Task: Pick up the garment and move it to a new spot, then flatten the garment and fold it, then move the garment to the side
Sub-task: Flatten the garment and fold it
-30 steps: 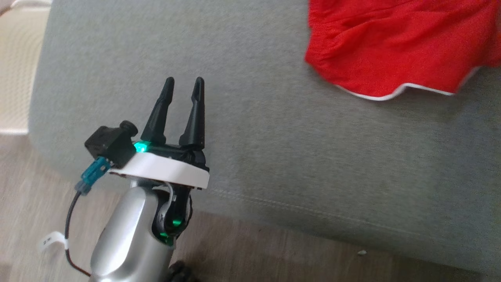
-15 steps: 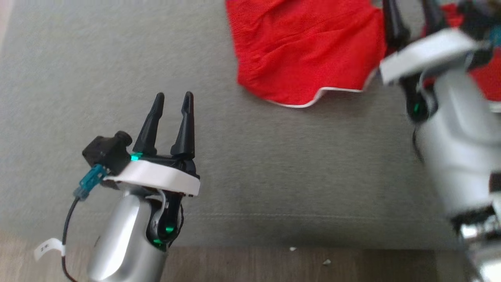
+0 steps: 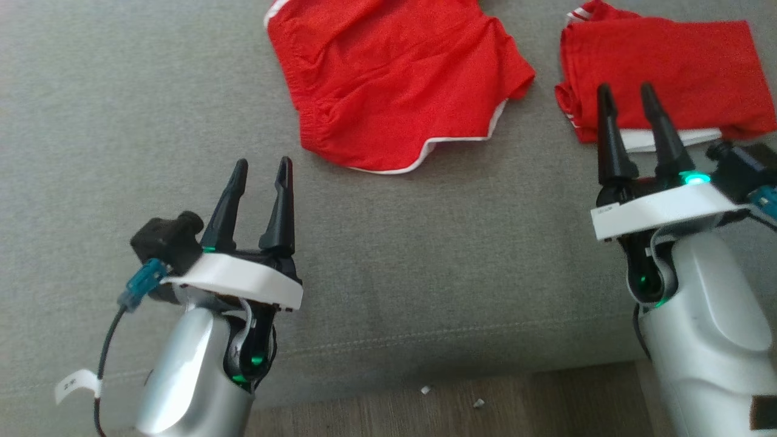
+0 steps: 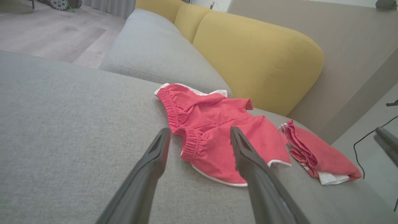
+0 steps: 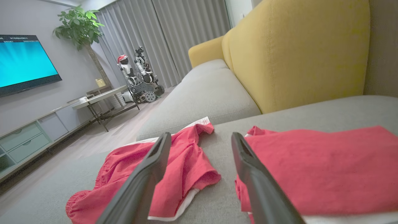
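Note:
The garment (image 3: 394, 85), red shorts with white trim, lies loosely spread and wrinkled on the grey sofa seat (image 3: 455, 255). It also appears in the left wrist view (image 4: 211, 124) and in the right wrist view (image 5: 189, 168). My left gripper (image 3: 263, 161) hovers open and empty, nearer the seat's front edge and left of the shorts; its open fingers frame them (image 4: 199, 130). My right gripper (image 3: 624, 87) is open and empty too (image 5: 201, 135), its fingertips over the near edge of a second red garment (image 3: 661, 73), which lies folded to the right.
Yellow backrests (image 4: 258, 59) rise behind the seat. Wooden floor (image 3: 485, 406) starts just below the seat's front edge. Across the room stand a TV (image 5: 25, 62), a low cabinet (image 5: 31, 140), a plant (image 5: 77, 28) and another robot (image 5: 136, 74).
The head camera has swung, so the whole picture has shifted. My right arm and the folded red garment have come into sight. My left gripper stays open.

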